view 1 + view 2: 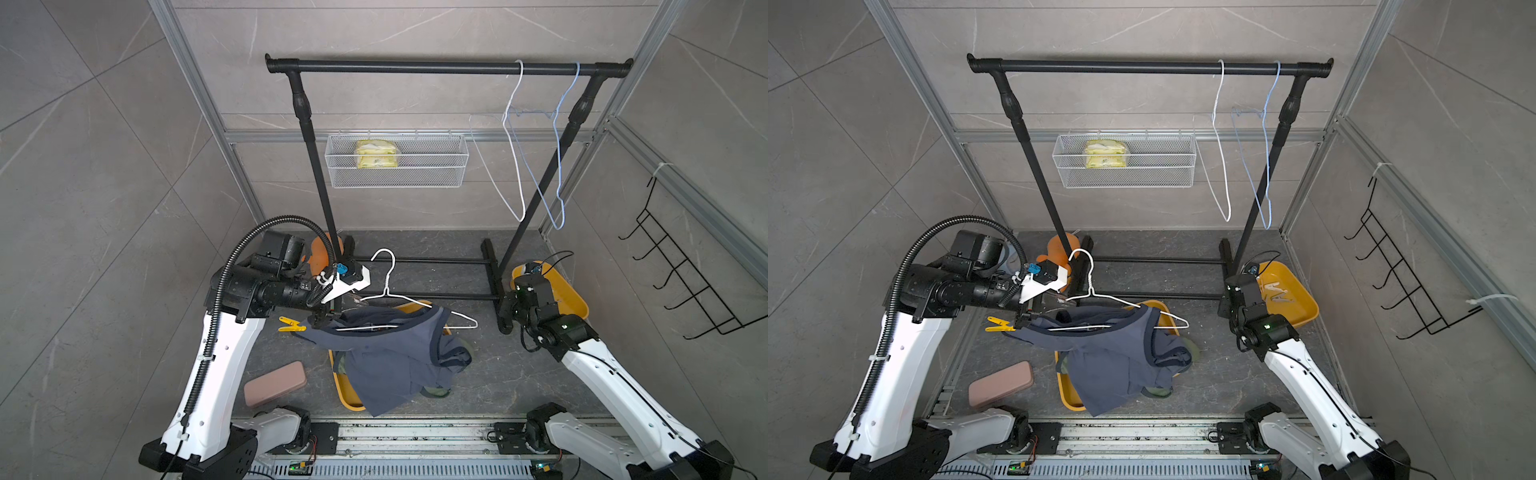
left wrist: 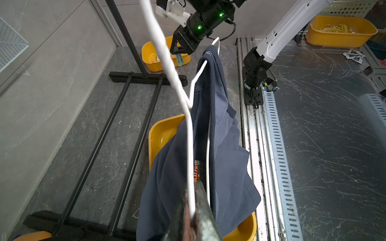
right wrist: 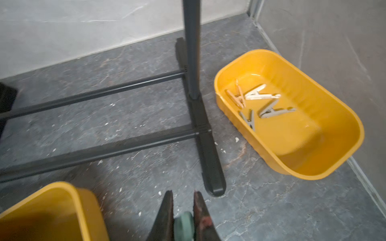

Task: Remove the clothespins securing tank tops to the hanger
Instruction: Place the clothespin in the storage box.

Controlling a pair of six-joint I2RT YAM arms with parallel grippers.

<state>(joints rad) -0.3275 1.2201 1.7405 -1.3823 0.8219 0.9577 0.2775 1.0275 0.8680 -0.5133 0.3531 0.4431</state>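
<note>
My left gripper point(image 2: 193, 187) is shut on the wire of the white hanger point(image 1: 388, 286), holding it up by its left end. A slate blue tank top point(image 1: 395, 357) droops from the hanger into a yellow tray point(image 1: 345, 395). An olive tank top point(image 1: 436, 390) peeks out beneath it. A yellow clothespin point(image 1: 291, 324) is clipped at the top's left end beside my left gripper. My right gripper point(image 3: 182, 193) is shut on a mint green clothespin point(image 3: 183, 223), just left of the yellow bin point(image 3: 292, 146). Several clothespins point(image 3: 261, 96) lie in that bin.
The black garment rack point(image 1: 449, 66) stands behind, its foot point(image 3: 211, 167) near my right gripper. Two empty hangers point(image 1: 515, 137) hang on its rail. A wire basket point(image 1: 397, 160), a pink case point(image 1: 274, 382), an orange object point(image 1: 320, 253) and wall hooks point(image 1: 681, 270) surround the floor.
</note>
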